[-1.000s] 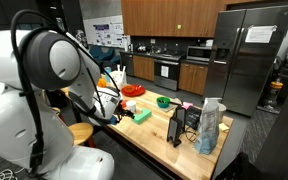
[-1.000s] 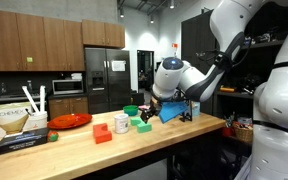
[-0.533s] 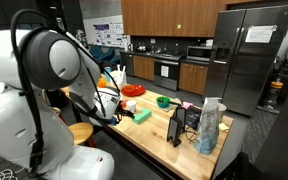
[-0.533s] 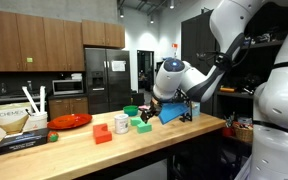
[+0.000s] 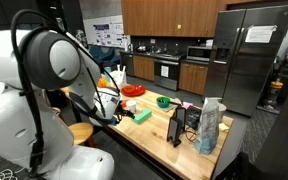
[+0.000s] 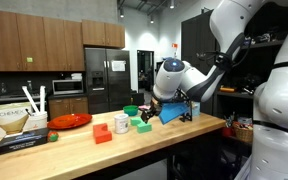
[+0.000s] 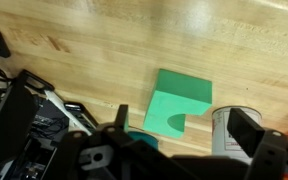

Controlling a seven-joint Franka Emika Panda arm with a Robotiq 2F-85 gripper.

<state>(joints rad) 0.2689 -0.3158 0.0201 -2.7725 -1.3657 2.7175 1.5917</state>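
In the wrist view my gripper (image 7: 182,120) is open, its two dark fingers (image 7: 246,130) standing wide apart above the wooden countertop (image 7: 104,40). Between and just beyond them lies a green block (image 7: 179,98) with a curved notch in one side, and nothing is held. A white cup (image 7: 229,130) stands beside the block, close to the right finger. In an exterior view the gripper (image 6: 156,107) hovers over the counter near the green block (image 6: 143,127) and the white mug (image 6: 122,123). The green block (image 5: 141,116) also shows beside the arm.
An orange block (image 6: 103,133), a green bowl (image 6: 131,111), a red plate (image 6: 71,121) and a coffee-maker box (image 6: 14,120) sit along the counter. A flat blue piece (image 6: 171,112) is behind the gripper. Black gear (image 5: 181,125) and a tall bag (image 5: 211,125) occupy the counter's end.
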